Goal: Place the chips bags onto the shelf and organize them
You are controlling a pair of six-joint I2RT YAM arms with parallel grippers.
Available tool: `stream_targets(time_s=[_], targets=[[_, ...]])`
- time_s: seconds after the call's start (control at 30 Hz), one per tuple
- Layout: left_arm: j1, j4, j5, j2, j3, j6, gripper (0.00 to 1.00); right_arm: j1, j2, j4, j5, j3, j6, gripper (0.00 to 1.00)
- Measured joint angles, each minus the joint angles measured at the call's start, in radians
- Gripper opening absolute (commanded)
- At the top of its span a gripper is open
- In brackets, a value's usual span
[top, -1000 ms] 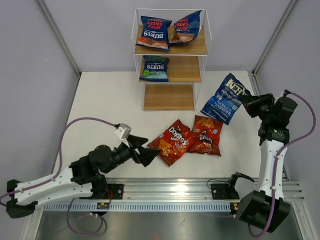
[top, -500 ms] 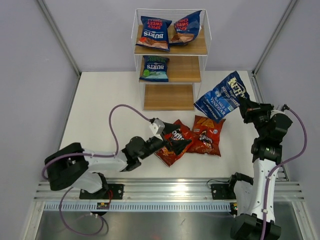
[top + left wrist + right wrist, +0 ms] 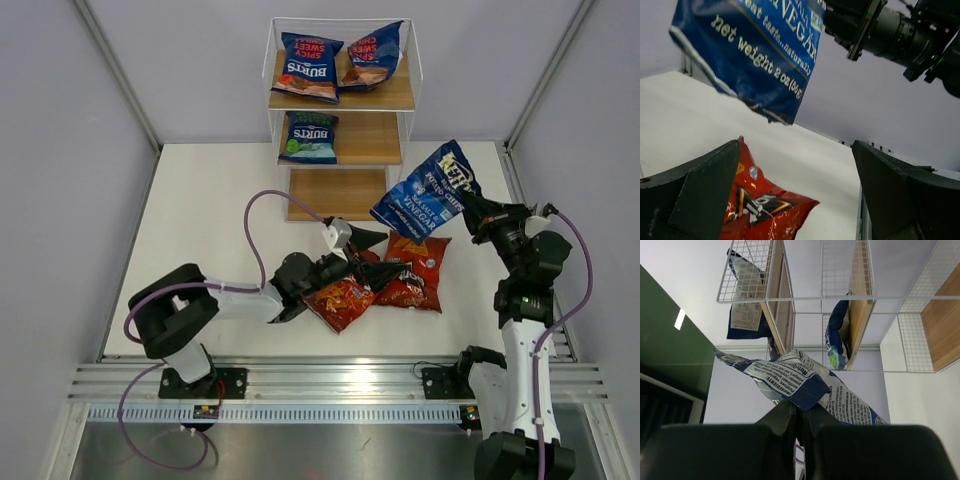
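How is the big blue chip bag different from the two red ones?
The big blue bag hangs in the air, pinched by the right gripper; the red bags lie on the table. The blue bag is larger. It is blue with white letters; they are red-orange. All are shiny chip bags, none on the shelf yet.

the top camera is looking down on the whole desk from above and behind my bases. my left wrist camera is sitting low, tilting up at the vinegar bag. my right wrist camera is facing the shelf past that bag, which all three are sharing.
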Motion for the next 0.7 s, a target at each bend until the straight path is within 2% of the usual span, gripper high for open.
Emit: stream_targets(time_s=[0.23, 0.7], targets=[[0.008, 0.021, -0.002, 0.002, 0.063, 0.002, 0.99, 0.025, 0.005, 0.081, -0.033, -0.006, 0.053, 0.0], [0.018, 0.027, 0.03, -0.022, 0.094, -0.005, 0.99, 0.071, -0.019, 0.185, -0.072, 0.032, 0.142, 0.0]])
